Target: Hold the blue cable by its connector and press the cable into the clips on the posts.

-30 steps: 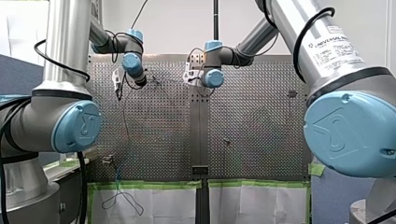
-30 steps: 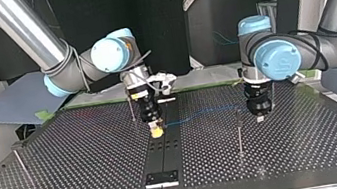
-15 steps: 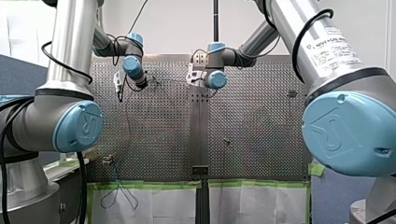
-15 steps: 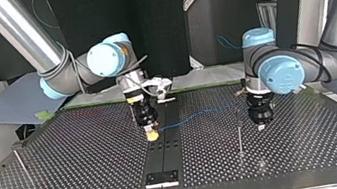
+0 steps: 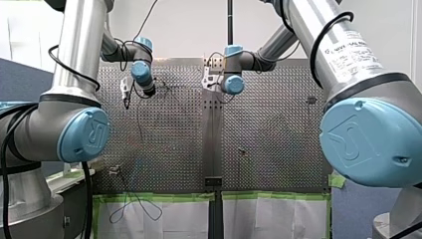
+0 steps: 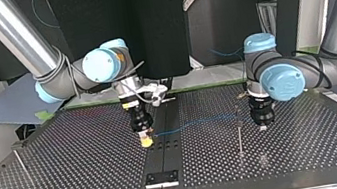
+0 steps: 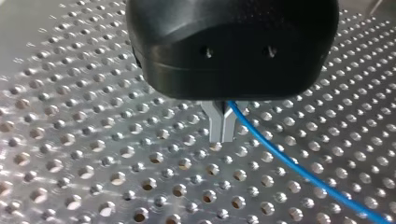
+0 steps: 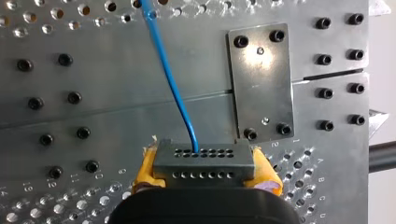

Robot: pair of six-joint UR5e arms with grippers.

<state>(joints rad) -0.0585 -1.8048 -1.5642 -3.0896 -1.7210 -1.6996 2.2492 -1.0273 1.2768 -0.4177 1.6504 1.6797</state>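
The thin blue cable [image 6: 196, 122] stretches low over the perforated table between both grippers. My right gripper [image 8: 205, 175] has yellow pads [image 8: 144, 170] shut on the grey connector [image 8: 204, 161], from which the blue cable [image 8: 170, 79] runs ahead. In the top view this right gripper [image 6: 146, 140] hangs near the table's centre strip. My left gripper [image 7: 222, 130] has its metal fingers shut on the blue cable [image 7: 299, 168], close above the table. In the top view my left gripper [image 6: 263, 123] stands just right of a thin post [image 6: 238, 129]; the post's clip is too small to make out.
Another thin post [image 6: 20, 164] stands at the top view's far left. A dark bolted plate [image 8: 261, 79] lies ahead of my right gripper. In the front view, slack cable [image 5: 137, 206] hangs over the white sheet at the table's edge, and small posts [image 5: 242, 151] rise from the board.
My right gripper has carried the connector toward the top view's left, pulling the cable straighter. My left gripper has shifted slightly. The slack loop at the table's edge has changed shape.
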